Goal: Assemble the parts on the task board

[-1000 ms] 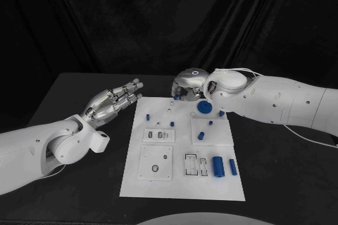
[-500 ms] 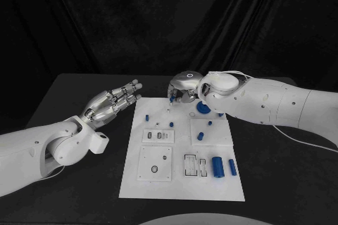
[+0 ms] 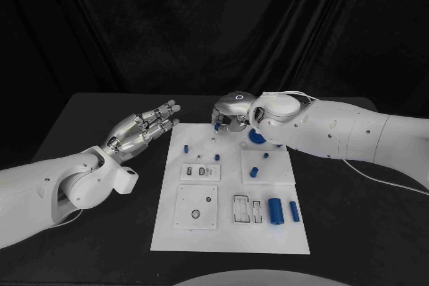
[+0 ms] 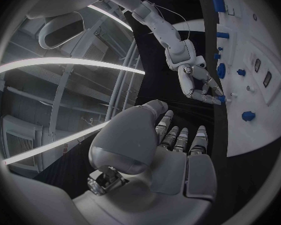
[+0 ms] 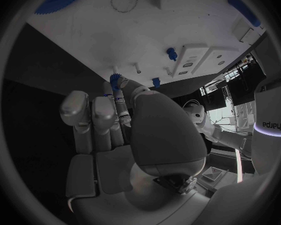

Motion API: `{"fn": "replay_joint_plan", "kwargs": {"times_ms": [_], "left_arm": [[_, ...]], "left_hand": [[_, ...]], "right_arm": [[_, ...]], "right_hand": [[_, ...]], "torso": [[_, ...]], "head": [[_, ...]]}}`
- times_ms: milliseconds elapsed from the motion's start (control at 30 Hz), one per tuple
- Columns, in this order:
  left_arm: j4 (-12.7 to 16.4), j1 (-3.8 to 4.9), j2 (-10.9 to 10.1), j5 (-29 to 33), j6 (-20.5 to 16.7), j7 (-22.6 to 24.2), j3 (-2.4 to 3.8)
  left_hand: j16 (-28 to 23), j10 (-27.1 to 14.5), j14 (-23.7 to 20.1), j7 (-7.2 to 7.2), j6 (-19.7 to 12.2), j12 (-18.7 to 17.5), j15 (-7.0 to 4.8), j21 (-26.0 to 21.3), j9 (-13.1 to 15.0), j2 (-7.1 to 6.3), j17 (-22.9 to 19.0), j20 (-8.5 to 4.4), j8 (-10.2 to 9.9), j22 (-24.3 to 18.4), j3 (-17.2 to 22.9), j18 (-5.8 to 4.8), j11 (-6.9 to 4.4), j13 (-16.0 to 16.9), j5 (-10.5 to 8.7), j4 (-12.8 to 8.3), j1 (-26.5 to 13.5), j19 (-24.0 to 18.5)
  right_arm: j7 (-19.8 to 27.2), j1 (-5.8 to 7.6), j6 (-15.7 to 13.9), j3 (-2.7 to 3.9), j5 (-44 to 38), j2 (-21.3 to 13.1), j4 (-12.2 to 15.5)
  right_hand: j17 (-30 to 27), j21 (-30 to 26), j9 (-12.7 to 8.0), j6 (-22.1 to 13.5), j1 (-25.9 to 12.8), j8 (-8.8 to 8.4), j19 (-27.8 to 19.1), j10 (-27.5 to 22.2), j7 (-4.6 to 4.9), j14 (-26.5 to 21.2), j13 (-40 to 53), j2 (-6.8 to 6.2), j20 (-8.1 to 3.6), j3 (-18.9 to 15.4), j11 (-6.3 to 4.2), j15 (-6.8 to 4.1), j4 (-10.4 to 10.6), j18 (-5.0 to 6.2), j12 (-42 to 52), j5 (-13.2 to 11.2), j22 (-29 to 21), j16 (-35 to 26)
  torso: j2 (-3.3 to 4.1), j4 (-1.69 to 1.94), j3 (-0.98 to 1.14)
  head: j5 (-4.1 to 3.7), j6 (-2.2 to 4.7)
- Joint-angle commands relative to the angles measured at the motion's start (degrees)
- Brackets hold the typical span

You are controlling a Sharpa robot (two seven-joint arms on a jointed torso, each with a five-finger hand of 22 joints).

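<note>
1. The right hand [image 3: 232, 112] hovers over the far edge of the white task board [image 3: 228, 236], fingers bent downward and pinching a small blue gear-like part [image 5: 115, 79] at the fingertips [image 5: 120, 96]; the left wrist view shows the same blue piece [image 4: 222, 99] at those fingertips, above the board's far edge
2. The left hand [image 3: 143, 132] is held above the black table [image 3: 98, 112] just beside the board's far-left corner, fingers straight and close together, holding nothing
3. On the board, a large blue gear [image 3: 257, 136] lies just beside the right arm, small blue pegs [image 3: 254, 172] stand near the middle, and two blue cylinders [image 3: 276, 212] lie side by side at the near right
</note>
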Motion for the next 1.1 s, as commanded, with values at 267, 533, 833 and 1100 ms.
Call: {"fn": "replay_joint_plan", "kwargs": {"times_ms": [267,533,833,1100], "left_arm": [[-0.1,0.13,0.5,0.0,1.0,9.6,0.05],[-0.3,0.13,0.6,0.1,1.3,9.4,0.05],[-0.4,0.13,0.6,0.1,1.5,9.2,0.05],[-0.2,0.12,0.2,0.1,1.5,9.1,0.05]], "left_hand": [[-0.2,-0.2,0.0,0.03,-0.2,0.2,0.37,0.1,-0.1,-0.42,-0.1,0.32,-0.1,0.1,0.4,1.04,0.14,0.0,0.12,0.1,-0.2,0.0],[-0.2,-0.2,0.0,0.04,-0.2,0.2,0.4,0.1,0.0,-0.39,-0.1,0.34,-0.1,0.1,0.5,1.04,0.14,0.0,0.13,0.1,-0.2,0.0],[-0.2,-0.2,0.0,0.12,0.0,0.2,0.55,0.1,0.0,-0.31,-0.1,0.41,0.0,0.1,0.6,1.04,0.24,0.0,0.15,0.2,-0.2,0.0],[-0.2,-0.2,0.0,0.15,0.0,0.2,0.58,0.1,0.0,-0.29,-0.1,0.43,0.0,0.1,0.7,1.04,0.28,0.0,0.15,0.1,-0.2,0.0]], "right_arm": [[-1.0,-1.03,1.2,0.03,-0.4,1.2,-1.7],[-1.4,-1.47,1.7,0.03,-1.0,1.7,-2.4],[-2.0,-1.58,2.0,0.04,-1.1,1.7,-2.5],[-0.8,-1.11,-2.3,0.04,-1.0,-0.4,-0.6]], "right_hand": [[-0.3,-0.5,-0.1,-0.8,-0.4,-0.61,-0.6,-1.2,0.17,-0.5,-0.1,-0.47,0.32,0.7,0.19,0.45,0.2,-0.57,-0.4,0.3,-0.2,-0.2],[-0.9,-1.1,-0.3,-2.2,-0.7,-1.11,-1.3,-2.8,0.06,-1.2,-0.1,-0.7,0.46,0.9,0.31,0.48,0.5,-0.39,-0.3,0.1,-0.5,-0.6],[-3.0,-3.7,-2.7,-13.7,-1.8,-1.21,-3.6,-12.2,-2.74,-3.3,-0.1,-1.9,0.12,0.3,1.41,0.03,1.0,0.18,-0.3,-1.3,-2.2,-2.0],[-8.5,-9.2,-5.3,-27.2,-2.6,-1.44,-7.5,-23.1,-4.43,-7.1,0.1,-0.56,0.56,-4.6,1.58,0.4,0.6,1.2,0.3,-3.2,-5.9,-5.7]], "torso": [[-0.05,0.03,-0.02],[-0.03,0.01,-0.03],[-0.03,0.07,-0.01],[-0.06,-0.03,-0.03]], "head": [[-0.25,-0.14],[-0.14,-0.3],[-0.27,-0.34],[0.34,0.06]]}}
